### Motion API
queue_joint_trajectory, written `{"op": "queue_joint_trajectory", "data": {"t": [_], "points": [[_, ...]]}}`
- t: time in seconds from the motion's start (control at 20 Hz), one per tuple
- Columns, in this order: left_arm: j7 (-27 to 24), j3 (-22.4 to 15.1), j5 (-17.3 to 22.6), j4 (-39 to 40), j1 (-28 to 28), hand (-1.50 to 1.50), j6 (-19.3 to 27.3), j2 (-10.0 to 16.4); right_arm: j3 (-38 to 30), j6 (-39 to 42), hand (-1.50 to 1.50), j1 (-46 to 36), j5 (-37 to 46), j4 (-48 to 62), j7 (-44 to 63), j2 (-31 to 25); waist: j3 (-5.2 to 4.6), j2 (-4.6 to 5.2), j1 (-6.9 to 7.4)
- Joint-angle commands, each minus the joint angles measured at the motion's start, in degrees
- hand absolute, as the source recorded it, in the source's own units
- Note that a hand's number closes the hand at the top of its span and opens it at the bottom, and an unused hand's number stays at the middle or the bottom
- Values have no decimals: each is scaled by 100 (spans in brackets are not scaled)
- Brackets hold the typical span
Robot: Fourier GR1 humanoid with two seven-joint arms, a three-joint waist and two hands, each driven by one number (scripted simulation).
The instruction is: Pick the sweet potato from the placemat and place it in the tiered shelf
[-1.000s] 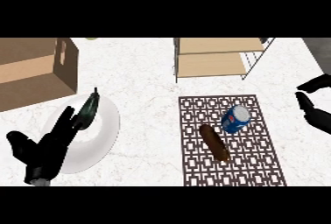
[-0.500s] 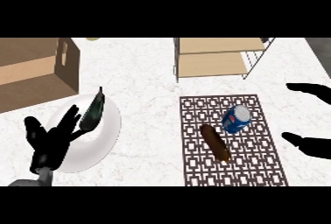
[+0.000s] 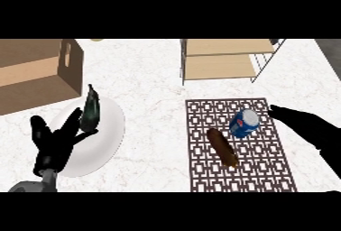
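Observation:
A long brown sweet potato (image 3: 222,147) lies on the dark patterned placemat (image 3: 266,171), just left of its middle. A blue can (image 3: 244,122) lies on the mat up and to the right of it. The wooden tiered shelf (image 3: 223,58) with a wire frame stands at the back, above the mat. My right hand (image 3: 310,128) comes in from the right edge, open, its fingers stretched toward the can and stopping short of it. At the lower left my left hand (image 3: 57,144) is open, fingers spread over the white plate.
A white plate (image 3: 106,140) at the left holds a dark green vegetable (image 3: 89,111). A brown wooden box (image 3: 33,74) stands at the back left. Marbled white counter (image 3: 153,113) lies between plate and mat.
My right hand has moved left over the mat's right edge toward the can. My left hand has shifted slightly right over the plate. The sweet potato and can lie where they were.

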Motion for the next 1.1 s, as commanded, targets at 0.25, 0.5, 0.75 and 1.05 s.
{"op": "queue_joint_trajectory", "data": {"t": [0.25, 0.5, 0.75, 1.05], "points": [[88, 99, -27, 511, -466, 0, -191, -90, 2210, 151, -150, -1162, 2011, -84, 2776, 1233, -22, 45, 90], [3, -76, -197, 71, -24, 0, -33, -295, 2910, 310, -150, -1738, 2997, 616, 3615, 2127, -15, 23, 92], [-12, 188, -79, 477, -272, 0, -326, -143, 2883, 614, -150, -2032, 3070, 1618, 3877, 2849, -16, 40, 61], [-302, 81, -236, 310, 136, 0, -338, -329, 3150, 649, -150, -1844, 3680, 2329, 3748, 3227, -12, 31, 55]]}}
